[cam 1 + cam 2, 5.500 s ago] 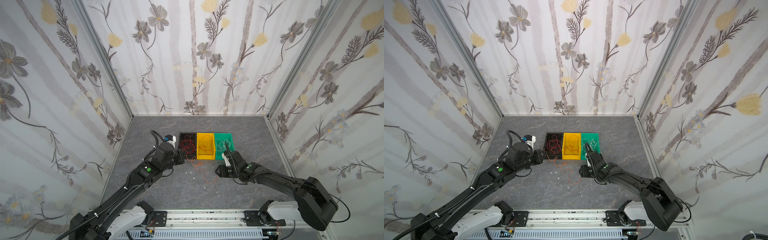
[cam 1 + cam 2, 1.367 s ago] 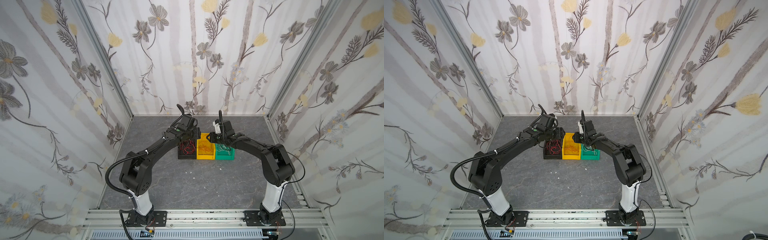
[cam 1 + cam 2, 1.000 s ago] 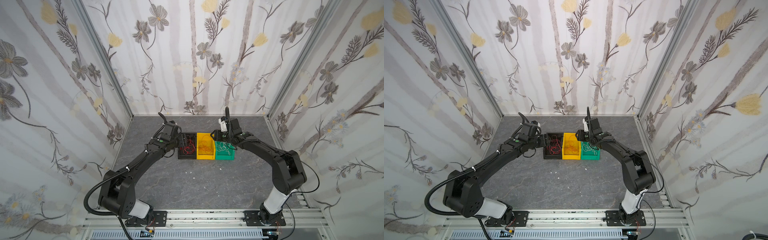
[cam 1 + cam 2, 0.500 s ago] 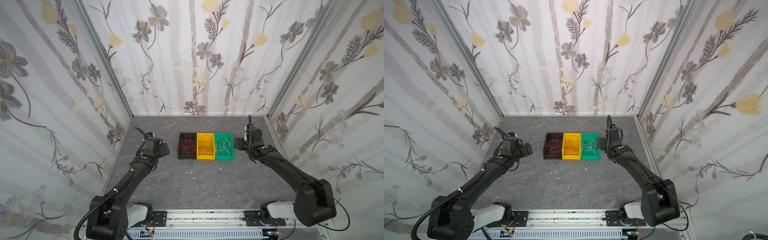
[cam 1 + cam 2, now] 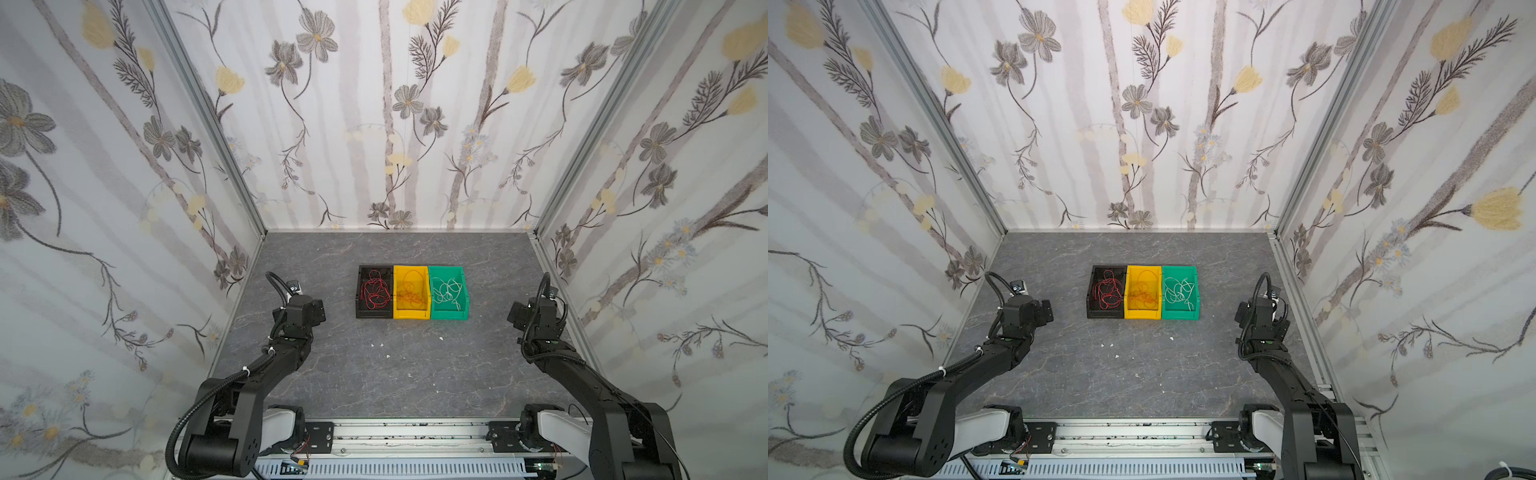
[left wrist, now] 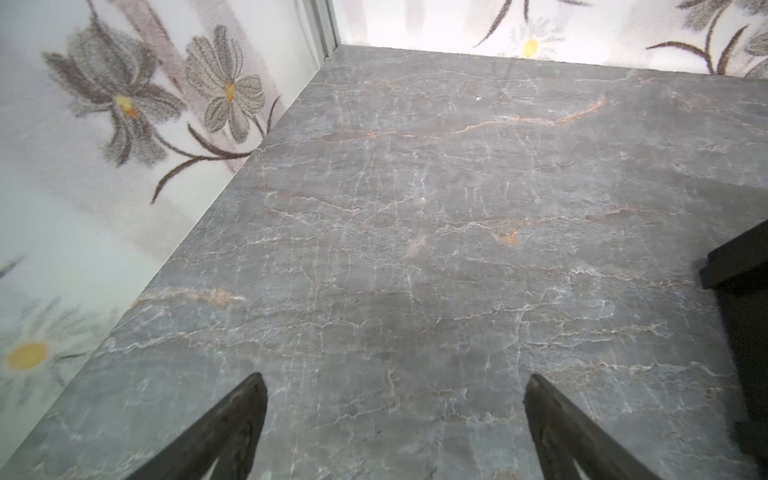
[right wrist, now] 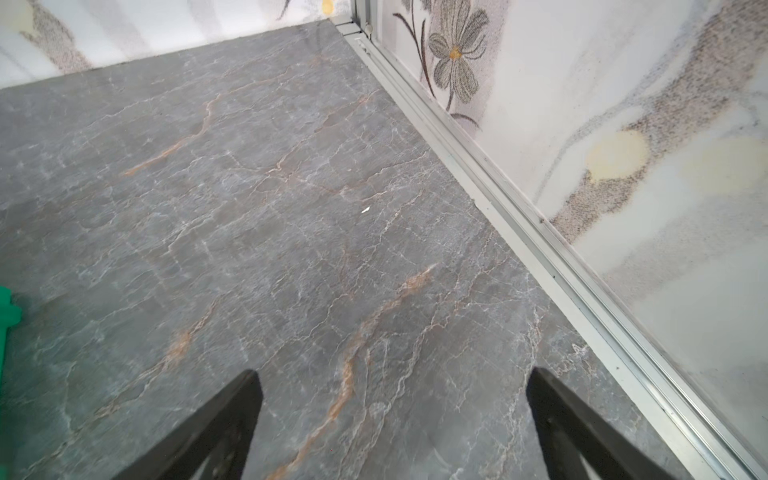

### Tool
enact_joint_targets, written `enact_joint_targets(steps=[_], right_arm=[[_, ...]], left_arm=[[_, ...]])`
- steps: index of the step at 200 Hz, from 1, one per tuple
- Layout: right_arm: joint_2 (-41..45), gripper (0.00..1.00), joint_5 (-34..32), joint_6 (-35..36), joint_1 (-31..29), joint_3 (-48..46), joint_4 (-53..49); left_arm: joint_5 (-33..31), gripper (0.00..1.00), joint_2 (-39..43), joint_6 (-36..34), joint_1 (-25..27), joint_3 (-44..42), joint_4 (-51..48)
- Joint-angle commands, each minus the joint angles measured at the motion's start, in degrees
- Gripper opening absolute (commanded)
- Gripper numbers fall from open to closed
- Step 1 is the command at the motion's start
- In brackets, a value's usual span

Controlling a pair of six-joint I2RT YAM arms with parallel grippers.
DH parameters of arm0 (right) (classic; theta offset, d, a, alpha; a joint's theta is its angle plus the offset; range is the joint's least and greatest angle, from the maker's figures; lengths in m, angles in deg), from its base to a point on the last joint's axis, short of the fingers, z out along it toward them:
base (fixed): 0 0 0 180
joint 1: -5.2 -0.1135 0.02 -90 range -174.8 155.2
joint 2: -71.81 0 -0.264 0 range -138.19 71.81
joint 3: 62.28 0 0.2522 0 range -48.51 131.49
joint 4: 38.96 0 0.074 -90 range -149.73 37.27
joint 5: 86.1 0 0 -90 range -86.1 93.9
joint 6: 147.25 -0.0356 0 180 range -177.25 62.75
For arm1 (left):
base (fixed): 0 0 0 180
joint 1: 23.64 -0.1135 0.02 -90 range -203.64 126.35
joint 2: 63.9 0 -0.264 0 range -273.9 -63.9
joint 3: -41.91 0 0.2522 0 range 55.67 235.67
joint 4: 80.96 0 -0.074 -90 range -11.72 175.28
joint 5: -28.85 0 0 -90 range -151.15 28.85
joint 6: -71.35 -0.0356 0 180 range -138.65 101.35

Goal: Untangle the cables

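The cables lie sorted by colour in three bins side by side at mid-table. Red cables [image 5: 374,291] curl in the black bin [image 5: 374,314], orange cables [image 5: 409,295] in the yellow bin [image 5: 411,315], and white cables [image 5: 446,291] in the green bin [image 5: 449,315]. My left gripper [image 5: 318,311] hovers left of the bins, open and empty; its wrist view shows only bare table between the spread jaws [image 6: 395,386]. Over by the right wall my right gripper [image 5: 515,316] stands open too, with nothing between its jaws [image 7: 395,382].
A few small white scraps [image 5: 380,345] lie on the grey table in front of the bins. Flowered walls close in the left, back and right sides. A metal rail [image 5: 395,428] runs along the front edge. The black bin's corner [image 6: 744,266] shows in the left wrist view.
Both arms have drawn back from over the bins, the left one to the left and the right one to the right. Both grippers have opened.
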Motion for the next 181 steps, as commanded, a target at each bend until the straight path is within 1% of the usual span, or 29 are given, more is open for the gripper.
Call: enact_joint_targets(steps=[1, 20, 34, 47, 58, 60, 69, 78, 83, 87, 93, 103, 106, 113, 120, 130, 137, 156, 181], right_arm=[[-3.1, 0.99, 1.0, 1.9, 0.5, -2.6, 18.7], [-8.1, 0.99, 2.2, 3.9, 0.6, -5.3, 29.7], [-11.1, 0.99, 4.2, 5.3, 0.6, -6.6, 35.6], [-15.0, 0.99, 8.2, 7.4, 0.6, -6.4, 40.4], [-16.3, 0.99, 11.9, 8.9, 0.5, -5.3, 39.3], [-16.3, 0.99, 12.1, 9.1, 0.4, -5.1, 38.9], [-16.5, 0.99, 12.8, 9.2, 0.5, -4.4, 37.9], [-17.2, 0.99, 14.3, 9.3, 0.6, -3.6, 36.6], [-18.5, 0.99, 14.6, 9.4, 0.6, -2.4, 34.4], [-20.6, 0.99, 14.6, 9.7, 0.5, -1.8, 36.5], [-22.8, 0.99, 15.9, 11.5, -0.1, -1.6, 40.0], [-20.3, 0.99, 15.6, 11.0, -0.3, 0.4, 31.3], [-19.9, 0.99, 15.6, 10.8, -0.2, 0.6, 30.0], [-21.0, 0.99, 15.7, 11.1, -0.2, -0.1, 33.6], [-22.2, 0.99, 15.8, 11.4, -0.2, -1.0, 37.6], [-21.0, 0.99, 15.7, 11.2, -0.2, -0.4, 34.5], [-20.6, 0.99, 15.6, 11.2, -0.3, 0.0, 32.8], [-21.4, 0.99, 15.8, 11.5, -0.3, -1.0, 36.2], [-21.4, 0.99, 15.8, 11.5, -0.3, -0.9, 36.0]], left_arm=[[2.1, 0.99, -3.3, -3.7, -0.8, -0.2, 13.4], [7.0, 0.99, -6.8, -5.9, -1.3, -2.3, 25.0], [9.7, 1.00, -9.7, -6.1, -2.1, -2.5, 28.0], [10.4, 1.00, -13.8, -5.8, -2.7, -4.6, 35.3], [8.7, 1.00, -18.2, -6.1, -2.6, -5.7, 43.1], [8.6, 1.00, -18.0, -5.8, -2.6, -5.7, 42.5], [8.4, 1.00, -15.6, -4.1, -3.2, -3.6, 33.6], [7.7, 1.00, -17.3, -4.2, -3.4, -2.1, 33.8], [9.1, 1.00, -16.6, -3.4, -4.0, -1.3, 30.5], [10.5, 1.00, -15.9, -2.6, -4.8, -0.7, 28.6], [11.3, 1.00, -16.6, -2.6, -5.5, -0.9, 30.8], [11.5, 1.00, -16.1, -2.3, -5.5, -0.6, 28.7], [11.5, 1.00, -16.1, -2.3, -5.5, -0.7, 29.0], [11.4, 1.00, -16.6, -2.6, -5.5, -0.9, 30.7], [11.5, 1.00, -16.2, -2.4, -5.5, -0.7, 28.9], [11.4, 1.00, -16.5, -2.5, -5.5, -0.9, 30.4], [11.5, 1.00, -16.2, -2.4, -5.6, -0.8, 29.2], [10.7, 1.00, -16.3, -2.6, -5.3, -1.0, 29.9], [10.8, 1.00, -16.4, -2.7, -5.3, -1.1, 30.1]])
